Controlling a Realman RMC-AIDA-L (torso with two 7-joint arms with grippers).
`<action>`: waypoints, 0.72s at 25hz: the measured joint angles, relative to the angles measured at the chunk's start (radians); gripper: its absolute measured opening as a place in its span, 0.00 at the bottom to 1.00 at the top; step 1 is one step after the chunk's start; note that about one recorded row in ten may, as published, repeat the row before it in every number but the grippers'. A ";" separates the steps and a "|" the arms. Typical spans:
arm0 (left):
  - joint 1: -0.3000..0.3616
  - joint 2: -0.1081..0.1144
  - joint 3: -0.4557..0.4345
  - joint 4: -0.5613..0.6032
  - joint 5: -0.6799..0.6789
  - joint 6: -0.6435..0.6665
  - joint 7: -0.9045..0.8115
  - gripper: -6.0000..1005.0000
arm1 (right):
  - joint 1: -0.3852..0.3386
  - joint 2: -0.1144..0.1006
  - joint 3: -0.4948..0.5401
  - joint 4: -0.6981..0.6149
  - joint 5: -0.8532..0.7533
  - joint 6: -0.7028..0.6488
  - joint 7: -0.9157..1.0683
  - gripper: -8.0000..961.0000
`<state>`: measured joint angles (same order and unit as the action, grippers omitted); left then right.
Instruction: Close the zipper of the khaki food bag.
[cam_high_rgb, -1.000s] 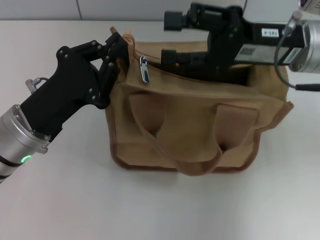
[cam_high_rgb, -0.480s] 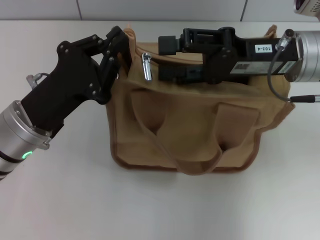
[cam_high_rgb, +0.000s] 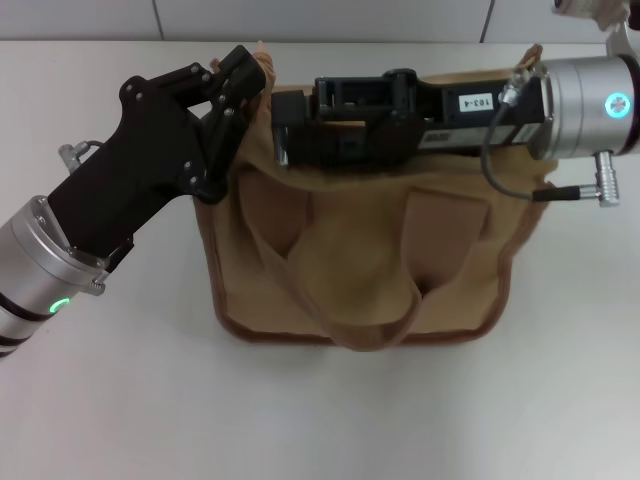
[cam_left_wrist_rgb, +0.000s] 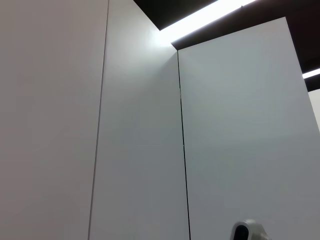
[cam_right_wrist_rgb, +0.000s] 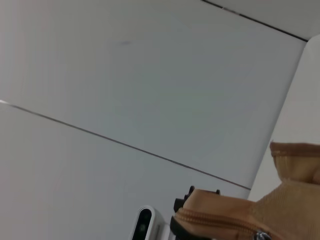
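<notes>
The khaki food bag stands on the white table in the head view, its brown handles drooping over the near side. At the bag's far-left top corner, my left gripper is shut on the fabric end. My right gripper reaches in from the right, lying along the bag's top over the zipper, with its tip at the left end. The silver pull tab is partly hidden by it. The right wrist view shows a stretch of the zipper and a fabric end tab.
White tabletop surrounds the bag on the near side and to the left. A grey wall runs behind the table. A cable loops off the right wrist above the bag's right end. The left wrist view shows mostly wall panels.
My right gripper has slid left along the bag's top and now partly covers the pull tab that showed before. The left gripper stayed at the corner, and the bag's top shifted slightly left.
</notes>
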<state>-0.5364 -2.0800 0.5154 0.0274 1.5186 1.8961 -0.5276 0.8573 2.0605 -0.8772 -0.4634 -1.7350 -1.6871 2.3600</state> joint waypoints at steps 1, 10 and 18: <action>0.000 0.000 0.000 0.000 0.000 0.001 0.000 0.05 | 0.006 0.000 -0.005 -0.001 0.000 0.017 -0.010 0.84; -0.004 0.000 0.000 -0.001 0.001 0.001 0.000 0.05 | 0.010 0.012 -0.008 -0.014 0.005 0.013 -0.047 0.84; -0.008 0.000 0.000 -0.004 0.001 -0.003 0.000 0.05 | 0.001 0.010 -0.018 -0.014 -0.009 0.019 -0.059 0.83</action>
<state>-0.5439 -2.0801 0.5156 0.0233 1.5191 1.8928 -0.5278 0.8587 2.0710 -0.8953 -0.4772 -1.7443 -1.6682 2.3014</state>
